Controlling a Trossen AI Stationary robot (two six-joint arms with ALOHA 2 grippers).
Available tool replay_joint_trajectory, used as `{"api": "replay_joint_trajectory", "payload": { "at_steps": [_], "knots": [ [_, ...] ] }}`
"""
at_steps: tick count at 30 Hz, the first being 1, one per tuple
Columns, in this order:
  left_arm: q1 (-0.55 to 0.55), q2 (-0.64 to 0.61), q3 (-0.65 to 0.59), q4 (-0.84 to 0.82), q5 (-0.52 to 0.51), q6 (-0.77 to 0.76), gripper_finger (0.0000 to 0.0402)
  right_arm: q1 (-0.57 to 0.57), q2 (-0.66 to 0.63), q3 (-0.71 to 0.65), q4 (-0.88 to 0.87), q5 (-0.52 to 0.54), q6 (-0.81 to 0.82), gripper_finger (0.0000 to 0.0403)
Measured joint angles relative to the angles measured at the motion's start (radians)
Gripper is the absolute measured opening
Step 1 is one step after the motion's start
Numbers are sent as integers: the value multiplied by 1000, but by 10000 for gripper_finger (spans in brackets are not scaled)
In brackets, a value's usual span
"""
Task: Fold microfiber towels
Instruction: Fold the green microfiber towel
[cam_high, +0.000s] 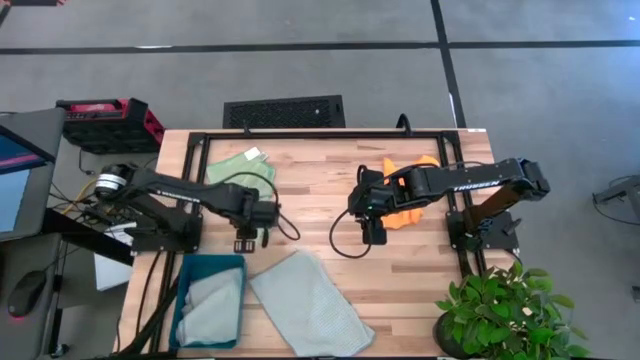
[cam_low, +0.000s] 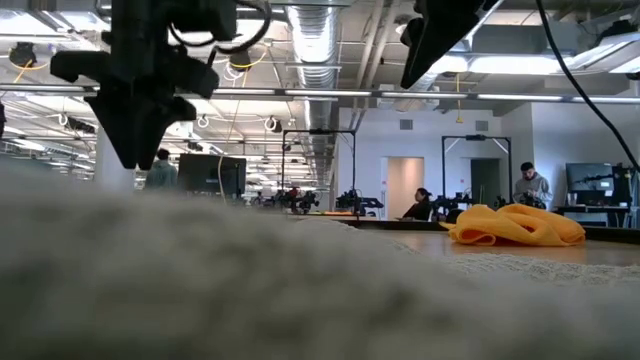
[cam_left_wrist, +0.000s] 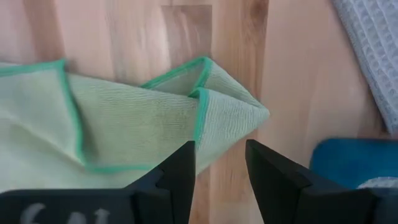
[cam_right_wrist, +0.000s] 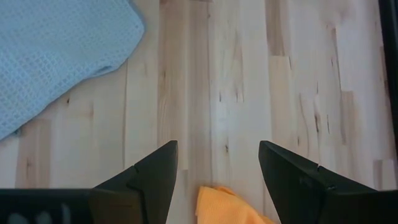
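We are looking down on a wooden desk (cam_high: 330, 200) with four cloths spread about it. Our left hand (cam_high: 243, 243) is hovering just beside the light green towel (cam_high: 238, 166), which is lying rumpled toward the far left of the desk; in the left wrist view its fingers (cam_left_wrist: 180, 174) are standing apart with nothing between them, poised over a doubled corner of the green towel (cam_left_wrist: 205, 112) with its darker green hem. Our right hand (cam_high: 375, 233) is hanging near the middle of the desk, fingers spread wide and empty, with the bunched orange towel (cam_high: 410, 205) just behind it; an edge of that orange towel (cam_right_wrist: 227, 208) is showing between the fingers in the right wrist view. One pale grey-blue towel (cam_high: 310, 305) is lying flat near the front edge, and another grey-blue towel (cam_high: 212, 310) is sitting inside the teal bin (cam_high: 180, 300).

We are judging that no fold is underway yet: the left hand is lining up for a first pick while the right hand is holding still. Next, the left hand will likely need to be dropping onto the green corner and pinching it, then carrying it across the cloth.
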Motion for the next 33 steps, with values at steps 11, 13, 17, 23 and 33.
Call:
{"api": "replay_joint_trajectory", "payload": {
  "at_steps": [11,13,17,23,33],
  "knots": [
    [145,4,-98,125,72,162,134,0,0,0,4,0,-17,249],
    [167,4,-115,151,105,187,134,0,0,0,4,0,-24,249],
    [209,4,-147,172,132,218,134,0,0,0,4,0,-26,249],
    [254,4,-157,183,186,226,134,0,0,0,2,0,-54,249],
    [289,4,-157,179,296,251,134,-23,0,0,2,0,-76,249]
  ]
}}
